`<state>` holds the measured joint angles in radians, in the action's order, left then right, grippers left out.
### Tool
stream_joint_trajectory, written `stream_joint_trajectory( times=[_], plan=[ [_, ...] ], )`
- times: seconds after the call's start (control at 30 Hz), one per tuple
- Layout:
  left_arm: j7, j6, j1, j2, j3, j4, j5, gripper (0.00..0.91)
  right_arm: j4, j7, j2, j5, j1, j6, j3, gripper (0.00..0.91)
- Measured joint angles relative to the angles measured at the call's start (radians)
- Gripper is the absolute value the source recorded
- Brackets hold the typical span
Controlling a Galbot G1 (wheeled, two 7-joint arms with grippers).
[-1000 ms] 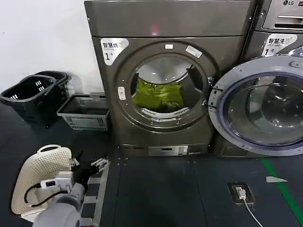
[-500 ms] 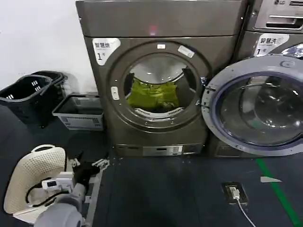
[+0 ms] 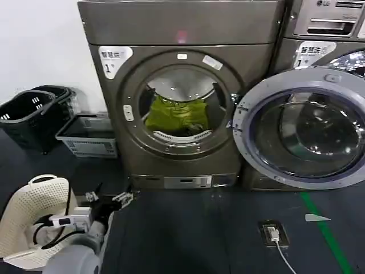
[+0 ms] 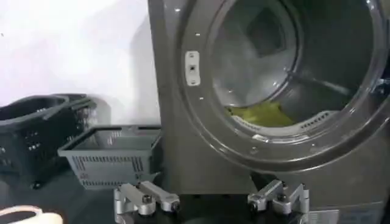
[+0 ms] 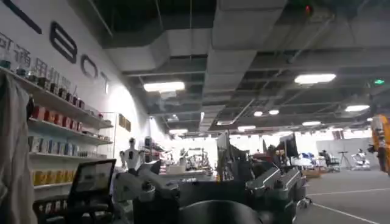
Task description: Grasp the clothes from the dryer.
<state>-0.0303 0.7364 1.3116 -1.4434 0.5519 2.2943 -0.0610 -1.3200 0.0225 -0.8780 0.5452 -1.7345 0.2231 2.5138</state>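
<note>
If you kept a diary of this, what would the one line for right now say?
left gripper: open, low, short of the dryer | clothes: in drum | door: swung open | right gripper: faces the room, away from the dryer

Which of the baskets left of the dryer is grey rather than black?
The low rectangular grey basket right beside the dryer; the black baskets are taller, with handles.

- Laundry station set up inside a large robotics showroom or lab hall.
- Large grey-bronze metal front-loading dryer (image 3: 181, 94), numbered "1", with its round glass-and-chrome porthole door (image 3: 302, 136) swung open; a second, LG-marked machine (image 3: 325, 34) beside it.
- Black plastic laundry baskets (image 3: 31, 114), a grey slotted crate (image 3: 85, 137) and a cream perforated basket (image 3: 34, 217) on the dark floor.
- Right wrist view: wall shelving of boxed goods (image 5: 42, 115), open industrial ceiling with strip lights (image 5: 314, 78), a white humanoid robot (image 5: 131, 159).
</note>
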Motion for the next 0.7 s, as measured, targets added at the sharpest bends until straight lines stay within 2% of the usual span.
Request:
stream_joint_trajectory(
  times=[0.7],
  plan=[
    [-0.008, 0.000, -0.011, -0.003, 0.002, -0.006, -0.013, 0.907, 0.002, -0.002, 0.001, 0.005, 0.001, 0.007, 0.001, 0.907]
  ],
)
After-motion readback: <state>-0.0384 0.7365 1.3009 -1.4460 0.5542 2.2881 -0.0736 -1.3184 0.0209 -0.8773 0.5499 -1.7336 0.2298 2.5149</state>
